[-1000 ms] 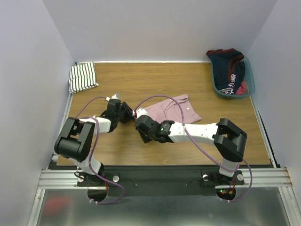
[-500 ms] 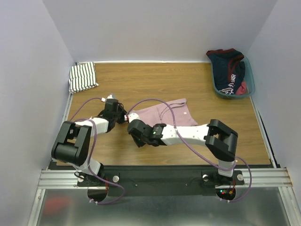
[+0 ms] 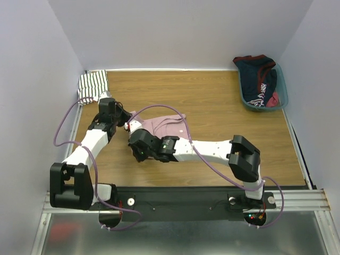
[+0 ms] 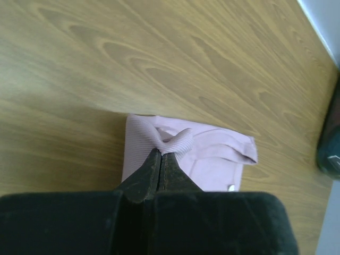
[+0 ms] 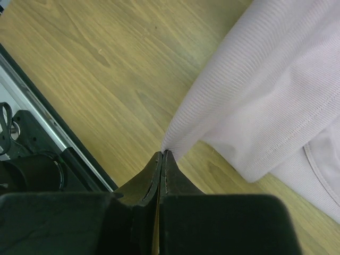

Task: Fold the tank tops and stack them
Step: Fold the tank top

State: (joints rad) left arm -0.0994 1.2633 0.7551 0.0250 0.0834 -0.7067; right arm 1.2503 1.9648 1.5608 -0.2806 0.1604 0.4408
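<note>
Pink top (image 3: pixel 166 126) lies left of centre, with left claw (image 4: pixel 161 155) and right claw (image 5: pixel 162 155) each pinching an edge. Likely bound for a fold in place — move both evenly, cloth taut.

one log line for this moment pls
phase: pink tank top fold | left gripper: jaws shut on it | right gripper: jaws shut on its edge | striped tank top: far-left corner

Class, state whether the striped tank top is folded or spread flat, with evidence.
Folded: the striped tank top lies as a compact bundle at the far left corner of the table, no straps spread out.
</note>
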